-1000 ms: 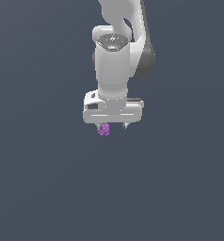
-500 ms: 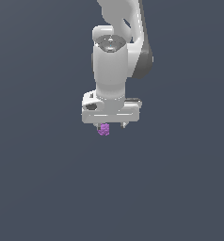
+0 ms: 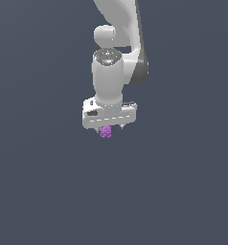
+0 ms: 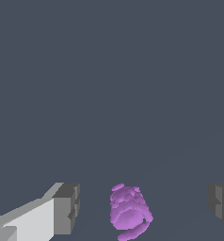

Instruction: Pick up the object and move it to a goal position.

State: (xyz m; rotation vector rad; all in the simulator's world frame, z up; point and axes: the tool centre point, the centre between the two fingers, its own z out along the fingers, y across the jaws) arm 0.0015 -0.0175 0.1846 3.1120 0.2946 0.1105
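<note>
Gripper (image 4: pixel 142 207) spread wide, touching nothing, with the purple object (image 4: pixel 129 212) lying between its fingers (image 4: pixel 67 209); object looks light, rigid, knobbly, so pinch across its fattest middle.

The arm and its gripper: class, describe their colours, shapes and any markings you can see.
The arm is glossy white with rounded, cylindrical links and a dark grey band at one joint. The wrist ends in a grey-capped cylinder on a flat white block. The gripper has white fingers tipped with blocky grey pads. No cables or lettering show.
</note>
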